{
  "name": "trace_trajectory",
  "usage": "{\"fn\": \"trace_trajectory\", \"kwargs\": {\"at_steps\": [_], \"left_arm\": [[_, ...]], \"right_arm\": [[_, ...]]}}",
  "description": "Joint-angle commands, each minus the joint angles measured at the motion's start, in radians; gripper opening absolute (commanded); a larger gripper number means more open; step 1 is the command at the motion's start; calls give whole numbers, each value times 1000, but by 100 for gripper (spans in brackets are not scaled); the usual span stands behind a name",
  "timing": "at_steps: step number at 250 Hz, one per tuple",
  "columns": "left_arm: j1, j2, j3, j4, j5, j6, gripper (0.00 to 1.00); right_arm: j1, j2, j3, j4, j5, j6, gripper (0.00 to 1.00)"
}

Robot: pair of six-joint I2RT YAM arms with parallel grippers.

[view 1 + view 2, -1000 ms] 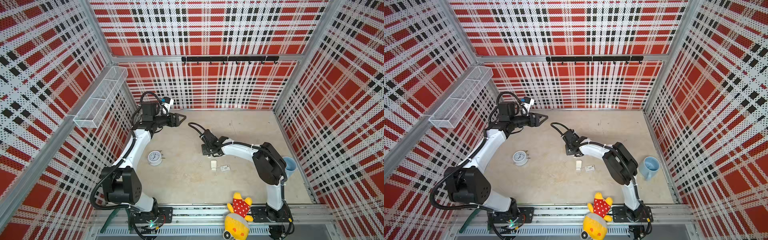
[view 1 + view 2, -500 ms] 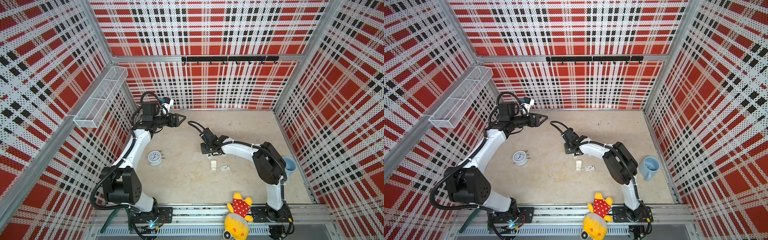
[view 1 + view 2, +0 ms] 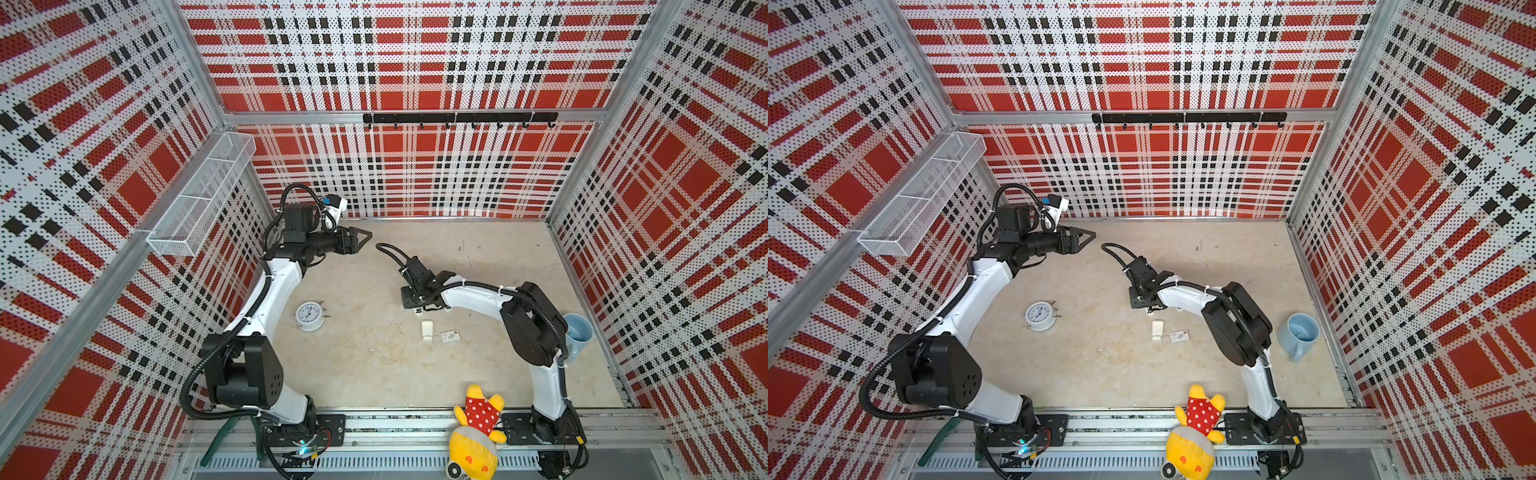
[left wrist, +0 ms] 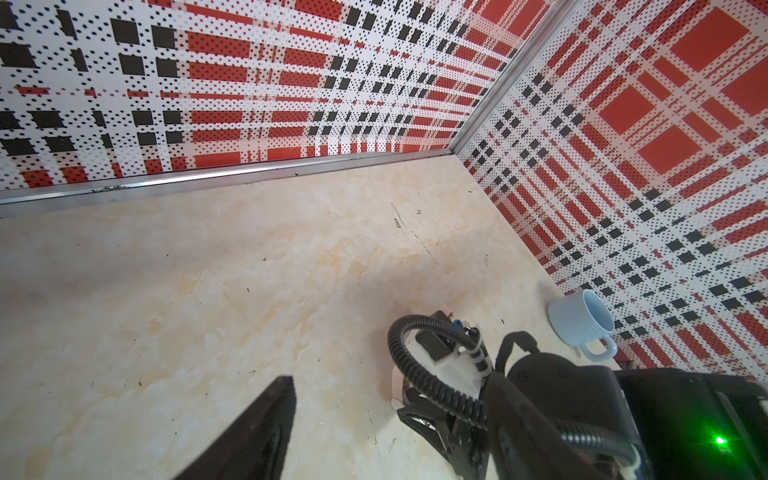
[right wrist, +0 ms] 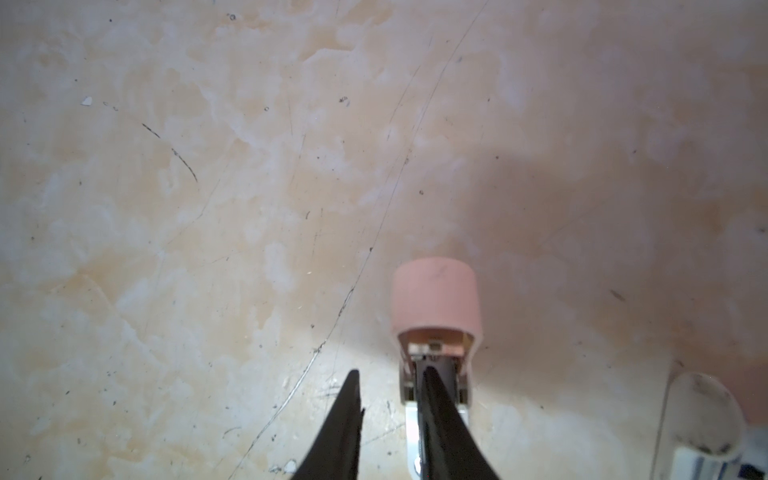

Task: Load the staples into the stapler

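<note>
Nothing moved, pink stapler (image 5: 436,299), box (image 3: 451,336) label unreadable

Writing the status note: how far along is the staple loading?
Done: pink stapler appears opened. In hand: right gripper at its channel, jaws apart, no staples visible there; left gripper raised, open, empty. Left: get staples from the box into the channel, close stapler.

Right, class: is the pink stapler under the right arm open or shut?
Open. In the right wrist view the stapler has its pink top hinged up, baring the metal channel beneath.
</note>
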State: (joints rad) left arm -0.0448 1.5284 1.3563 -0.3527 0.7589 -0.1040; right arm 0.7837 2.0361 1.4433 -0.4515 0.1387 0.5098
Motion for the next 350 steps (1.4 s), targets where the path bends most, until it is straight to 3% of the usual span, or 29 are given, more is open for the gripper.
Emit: {"fn": "trace_trajectory", "kwargs": {"at_steps": [1, 197, 267, 312, 350], "left_arm": [[9, -42, -7, -4, 1, 1, 75], [9, -44, -4, -6, -4, 7, 75], [37, -25, 39, -67, 9, 76, 75], [52, -8, 77, -124, 77, 139, 76], [63, -15, 121, -220, 115, 245, 76]], "right_arm": [[-4, 17, -9, 34, -5, 3, 28], [2, -74, -113, 110, 2, 11, 28], [12, -206, -193, 90, 85, -1, 33], [-2, -155, -213, 146, -20, -53, 40], [-4, -121, -205, 172, -30, -57, 43]]}}
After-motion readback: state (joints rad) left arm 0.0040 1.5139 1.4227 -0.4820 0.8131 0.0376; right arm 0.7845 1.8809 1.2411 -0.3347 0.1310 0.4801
